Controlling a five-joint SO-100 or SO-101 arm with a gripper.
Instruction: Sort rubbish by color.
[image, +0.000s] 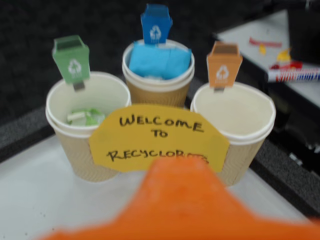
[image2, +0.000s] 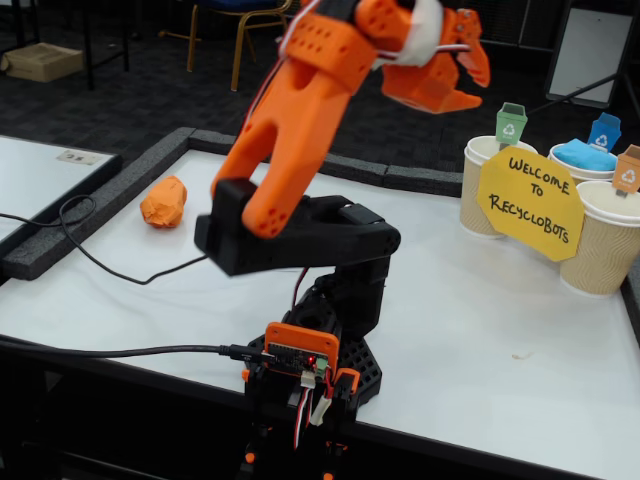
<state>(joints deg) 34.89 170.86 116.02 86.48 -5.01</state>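
Note:
The orange wad (image2: 163, 202) lies on the white table at the far left of the fixed view, well away from the arm. In the wrist view the light blue wad (image: 159, 61) fills the middle cup (image: 158, 90) under the blue tag. The light green wad (image: 86, 117) sits low in the left cup (image: 75, 150) under the green tag. Under the orange tag, the right cup (image: 250, 150) holds nothing. My gripper (image2: 485, 95) hangs high in the air, pointing at the cups. It appears as one blurred orange mass (image: 177, 172) with no gap and nothing held.
A yellow "Welcome to Recyclobots" sign (image: 159, 137) covers the front of the cups. The arm's base (image2: 310, 370) stands at the table's near edge, with black cables (image2: 100, 260) trailing left. A dark foam border (image2: 60, 240) rims the table.

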